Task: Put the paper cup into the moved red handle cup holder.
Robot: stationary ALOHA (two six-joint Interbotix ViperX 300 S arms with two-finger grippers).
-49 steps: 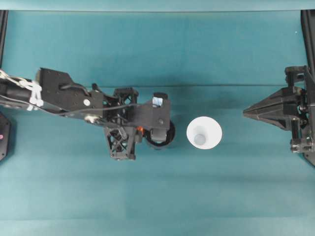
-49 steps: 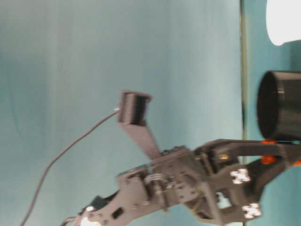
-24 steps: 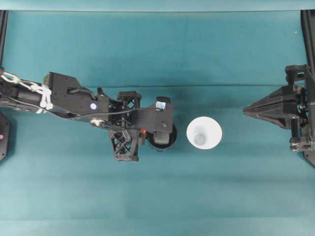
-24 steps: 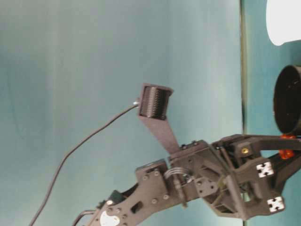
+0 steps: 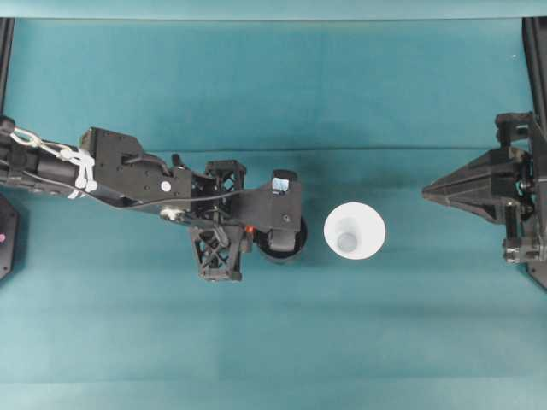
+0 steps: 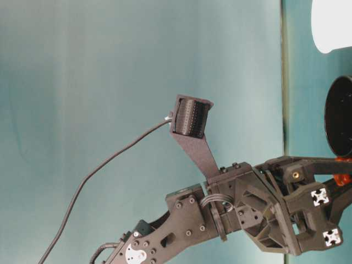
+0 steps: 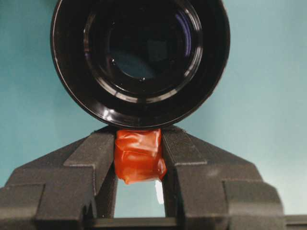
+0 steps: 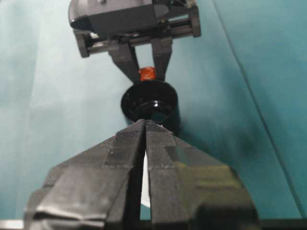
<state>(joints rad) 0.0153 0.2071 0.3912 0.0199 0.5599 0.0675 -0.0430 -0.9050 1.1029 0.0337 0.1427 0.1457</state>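
White paper cup [image 5: 355, 231] waits at 3 o'clock of the glossy black red handle cup holder [image 7: 140, 60]; left gripper [image 7: 139, 155], clamping its tab, should set it level before letting go.

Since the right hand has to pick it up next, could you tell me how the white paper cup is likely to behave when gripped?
The paper cup is thin-walled and open-topped, so it would probably dent under a firm squeeze. It looks light and empty, so a sideways nudge could tip it. It flares toward the rim, so it may slip downward in a loose grip.

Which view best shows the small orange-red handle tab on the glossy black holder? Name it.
The left wrist view: the small orange-red handle tab sits large, clamped between the left gripper fingers. The right wrist view shows it small; overhead, a speck; table-level, partly visible.
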